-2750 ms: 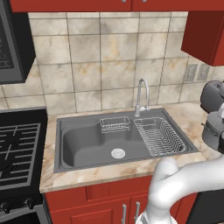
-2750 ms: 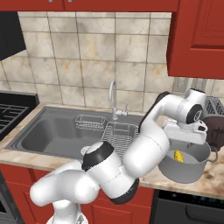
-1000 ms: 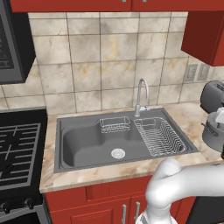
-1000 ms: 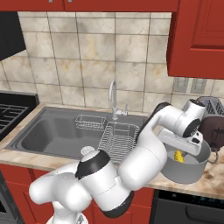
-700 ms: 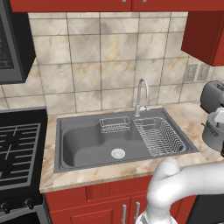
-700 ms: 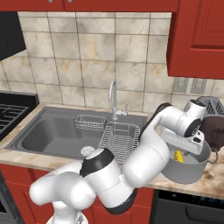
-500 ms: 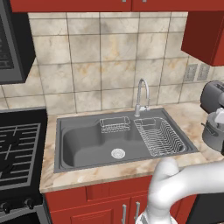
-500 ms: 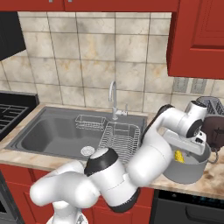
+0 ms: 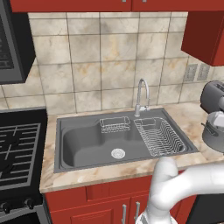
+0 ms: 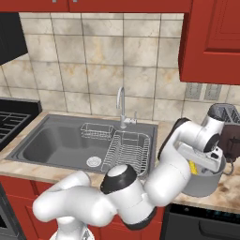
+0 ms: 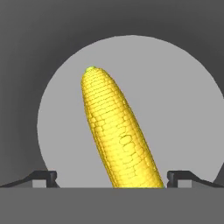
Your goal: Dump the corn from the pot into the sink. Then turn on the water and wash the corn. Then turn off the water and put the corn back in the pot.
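One corn cob (image 11: 118,135) lies on the pale round floor of the pot (image 11: 188,109), running from the lower middle of the hand view up to its greenish tip at upper left. The hand (image 11: 111,177) is lowered into the pot with its two finger tips spread wide, one either side of the cob, gripping nothing. In the right base view the pot (image 10: 206,180) stands on the marbled surface (image 10: 229,187) at lower right, right of the sink (image 10: 51,140), whose basin holds two wire racks (image 10: 126,147).
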You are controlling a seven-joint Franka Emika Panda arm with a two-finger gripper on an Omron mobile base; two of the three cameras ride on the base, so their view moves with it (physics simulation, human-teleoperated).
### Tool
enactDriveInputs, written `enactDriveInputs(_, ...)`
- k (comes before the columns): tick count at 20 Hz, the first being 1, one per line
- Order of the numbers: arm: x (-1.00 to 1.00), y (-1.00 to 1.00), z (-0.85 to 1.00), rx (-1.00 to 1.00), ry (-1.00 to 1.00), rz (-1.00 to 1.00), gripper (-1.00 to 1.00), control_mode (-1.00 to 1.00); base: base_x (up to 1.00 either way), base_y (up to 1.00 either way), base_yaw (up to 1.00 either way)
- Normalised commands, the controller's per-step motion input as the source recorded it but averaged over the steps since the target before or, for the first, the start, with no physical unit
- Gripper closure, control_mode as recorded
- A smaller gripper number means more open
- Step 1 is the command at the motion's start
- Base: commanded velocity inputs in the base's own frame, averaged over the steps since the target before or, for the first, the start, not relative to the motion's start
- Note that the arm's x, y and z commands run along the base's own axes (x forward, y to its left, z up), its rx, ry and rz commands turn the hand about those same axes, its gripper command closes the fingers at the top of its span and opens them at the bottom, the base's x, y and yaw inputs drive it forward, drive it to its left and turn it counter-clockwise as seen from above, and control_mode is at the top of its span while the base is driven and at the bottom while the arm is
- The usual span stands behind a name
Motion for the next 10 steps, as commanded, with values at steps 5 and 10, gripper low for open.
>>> enactDriveInputs(5, 0.0, 0.03, -0.18, 0.0, 0.0, -0.05, -1.0, -1.0, 0.0, 0.0, 0.0)
enactDriveInputs(10, 0.0, 0.01, -0.18, 0.0, 0.0, -0.05, -1.0, -1.0, 0.0, 0.0, 0.0)
